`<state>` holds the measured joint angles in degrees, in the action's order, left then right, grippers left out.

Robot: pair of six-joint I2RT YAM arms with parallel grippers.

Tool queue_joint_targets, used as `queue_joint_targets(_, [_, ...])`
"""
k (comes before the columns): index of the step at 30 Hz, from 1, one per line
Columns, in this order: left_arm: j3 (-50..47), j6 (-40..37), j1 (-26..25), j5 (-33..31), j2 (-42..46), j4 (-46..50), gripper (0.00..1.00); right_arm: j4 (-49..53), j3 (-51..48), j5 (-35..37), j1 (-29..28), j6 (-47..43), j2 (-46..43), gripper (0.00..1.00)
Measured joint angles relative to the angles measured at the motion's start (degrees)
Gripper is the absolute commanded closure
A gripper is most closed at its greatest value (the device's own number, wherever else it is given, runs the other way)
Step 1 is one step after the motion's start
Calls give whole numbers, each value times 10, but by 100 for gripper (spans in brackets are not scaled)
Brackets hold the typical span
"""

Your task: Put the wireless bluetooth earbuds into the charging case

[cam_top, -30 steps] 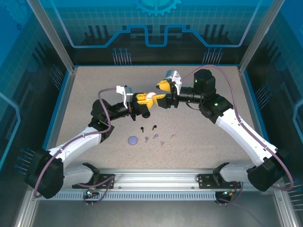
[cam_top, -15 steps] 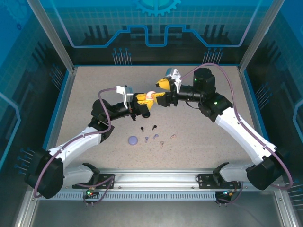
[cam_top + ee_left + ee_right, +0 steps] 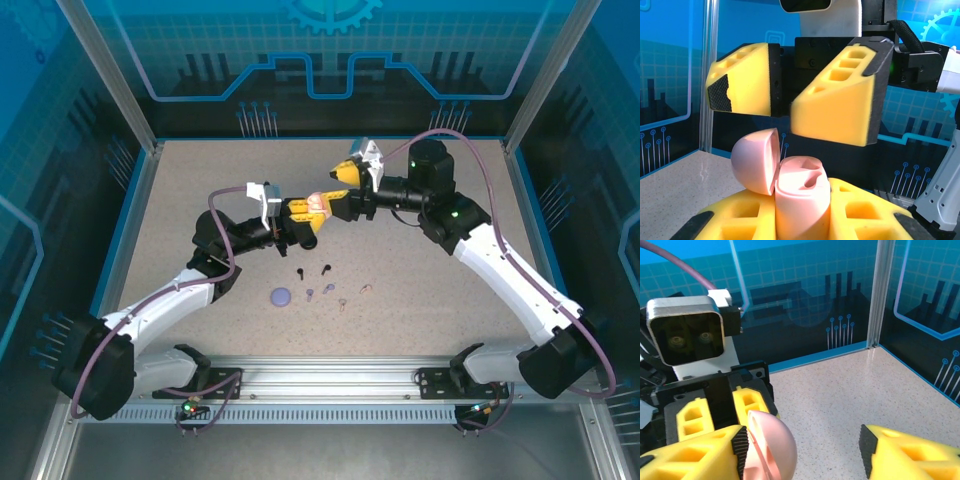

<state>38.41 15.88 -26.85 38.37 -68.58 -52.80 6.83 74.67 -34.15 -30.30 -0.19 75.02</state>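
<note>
My left gripper (image 3: 310, 216) is shut on the pale pink charging case (image 3: 802, 197) and holds it upright above the table. Its lid (image 3: 756, 160) is swung open to the left, and both earbud wells look vacant. My right gripper (image 3: 802, 450) is open and hovers just above the case, its left pad (image 3: 740, 450) against the lid (image 3: 772, 445) and its right finger well apart. The wireless bluetooth earbuds lie on the table below: a black pair (image 3: 300, 271), a lavender pair (image 3: 329, 288) and a pale pink pair (image 3: 365, 288).
A round lavender case (image 3: 282, 296) lies closed left of the earbuds. Blue-edged opaque walls (image 3: 140, 200) ring the speckled table (image 3: 450, 300). The two arms meet over the table's middle.
My right gripper's jaws have spread a little wider and its wrist has lifted slightly over the case. The left arm and the earbuds have stayed put.
</note>
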Motion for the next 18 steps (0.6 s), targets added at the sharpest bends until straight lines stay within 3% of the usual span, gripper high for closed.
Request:
queue_joint_targets(8, [-13,-25,0,-3,13,11,100,7,-7,18,17,51,-40,30])
queue_joint_targets(13, [-26,-55,0,-22,51,31,100,73,-24,130,33,146,-111,30])
queue_joint_targets(18, [-27,-70,0,-33,78,35,100,201,-36,251,33,238,-108,30])
